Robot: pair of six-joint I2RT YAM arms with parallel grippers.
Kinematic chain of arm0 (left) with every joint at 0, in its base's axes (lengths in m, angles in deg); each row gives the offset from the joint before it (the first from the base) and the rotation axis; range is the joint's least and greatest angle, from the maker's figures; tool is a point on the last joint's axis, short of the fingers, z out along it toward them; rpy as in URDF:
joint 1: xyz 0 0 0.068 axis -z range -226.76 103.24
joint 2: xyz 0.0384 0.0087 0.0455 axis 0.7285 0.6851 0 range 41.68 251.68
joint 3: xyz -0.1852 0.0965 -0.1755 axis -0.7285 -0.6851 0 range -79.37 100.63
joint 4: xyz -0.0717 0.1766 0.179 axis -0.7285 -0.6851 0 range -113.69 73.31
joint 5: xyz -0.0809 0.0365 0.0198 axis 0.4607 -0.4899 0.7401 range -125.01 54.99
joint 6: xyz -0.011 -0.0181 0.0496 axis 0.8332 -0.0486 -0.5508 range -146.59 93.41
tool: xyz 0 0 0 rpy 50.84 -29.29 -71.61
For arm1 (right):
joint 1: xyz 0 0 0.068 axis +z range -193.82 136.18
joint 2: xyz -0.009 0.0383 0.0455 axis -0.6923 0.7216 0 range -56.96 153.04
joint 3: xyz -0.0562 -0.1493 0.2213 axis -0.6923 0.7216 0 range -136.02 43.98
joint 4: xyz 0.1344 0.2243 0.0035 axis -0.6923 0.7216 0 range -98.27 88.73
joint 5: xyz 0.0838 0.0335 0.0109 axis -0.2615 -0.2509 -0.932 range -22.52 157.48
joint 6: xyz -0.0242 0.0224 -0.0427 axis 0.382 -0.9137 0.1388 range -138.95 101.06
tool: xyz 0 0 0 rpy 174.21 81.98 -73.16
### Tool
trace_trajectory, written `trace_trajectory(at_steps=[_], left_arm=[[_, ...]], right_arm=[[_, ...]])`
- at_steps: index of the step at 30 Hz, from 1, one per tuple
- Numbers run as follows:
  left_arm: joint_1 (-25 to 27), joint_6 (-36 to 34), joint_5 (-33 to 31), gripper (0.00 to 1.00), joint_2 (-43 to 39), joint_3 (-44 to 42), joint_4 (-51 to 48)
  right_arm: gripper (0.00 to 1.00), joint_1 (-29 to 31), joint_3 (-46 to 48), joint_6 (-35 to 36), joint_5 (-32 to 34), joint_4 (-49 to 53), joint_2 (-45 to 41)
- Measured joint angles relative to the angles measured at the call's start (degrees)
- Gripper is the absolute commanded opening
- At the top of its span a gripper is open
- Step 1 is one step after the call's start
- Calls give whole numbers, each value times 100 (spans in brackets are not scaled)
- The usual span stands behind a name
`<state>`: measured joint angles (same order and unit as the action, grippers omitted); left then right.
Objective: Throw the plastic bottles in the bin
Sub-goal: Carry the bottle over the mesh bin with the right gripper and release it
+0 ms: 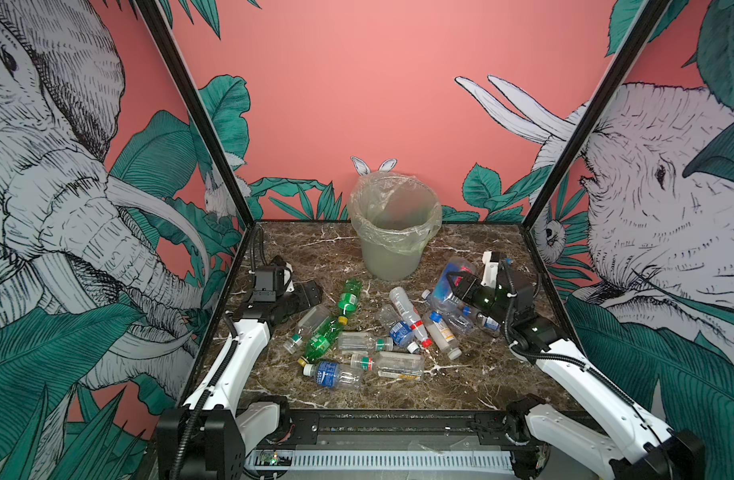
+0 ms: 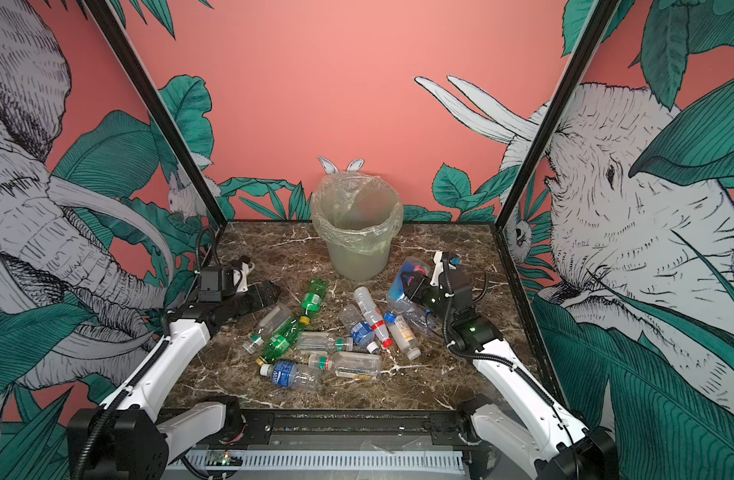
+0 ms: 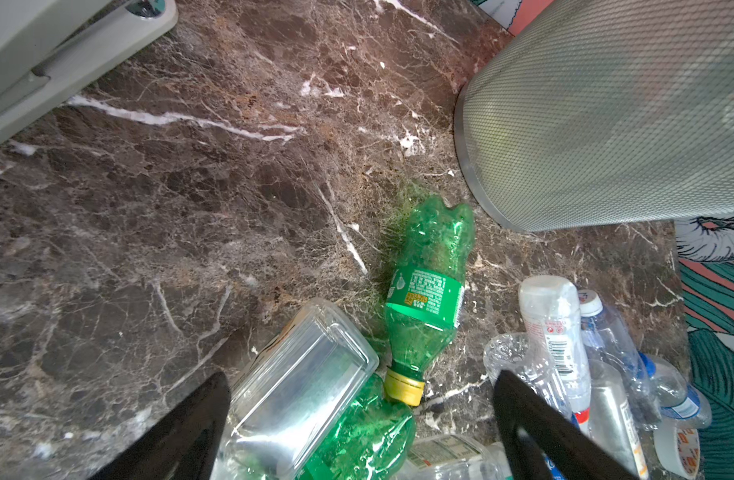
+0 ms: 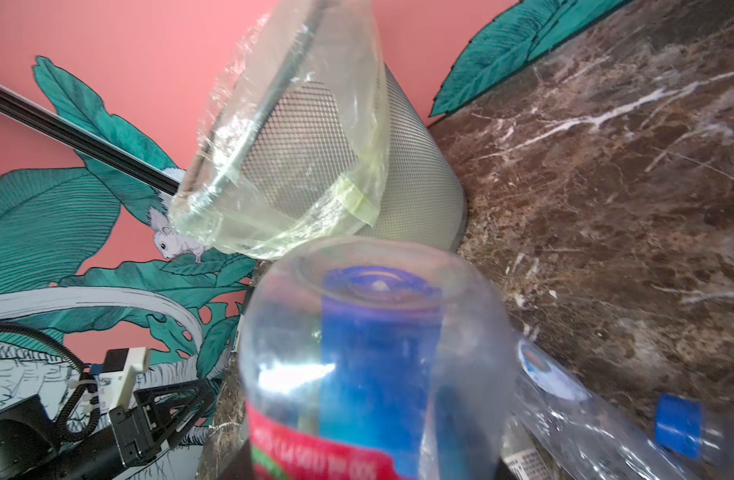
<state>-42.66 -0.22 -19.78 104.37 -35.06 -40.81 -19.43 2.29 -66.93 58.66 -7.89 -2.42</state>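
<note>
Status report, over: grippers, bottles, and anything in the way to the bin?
Left gripper open, beside the bottle pile. Right gripper shut on blue-labelled bottle, near the bin. Nothing between that bottle and the bin.

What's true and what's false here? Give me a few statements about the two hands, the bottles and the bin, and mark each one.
1. The right hand grips a clear bottle with a blue label. True.
2. The left hand is shut. False: it is open and holds nothing.
3. The bin lies on its side. False: it stands upright.
4. Two green bottles lie on the table. True.
</note>
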Motion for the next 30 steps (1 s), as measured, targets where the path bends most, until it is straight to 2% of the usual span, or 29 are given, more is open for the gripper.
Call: trace_trajectory(at_steps=[11, 19, 25, 30], left_arm=[[0, -4, 46, 99, 0, -11, 0], [0, -42, 92, 99, 0, -37, -2], [0, -39, 133, 99, 4, -98, 0], [0, -24, 208, 99, 37, -98, 0]], right_arm=[[49, 0, -33, 7, -293, -975, 380], [49, 0, 133, 114, -409, -1335, 52], [49, 0, 498, 107, -402, -1307, -501], [49, 0, -96, 201, -435, -1069, -260]])
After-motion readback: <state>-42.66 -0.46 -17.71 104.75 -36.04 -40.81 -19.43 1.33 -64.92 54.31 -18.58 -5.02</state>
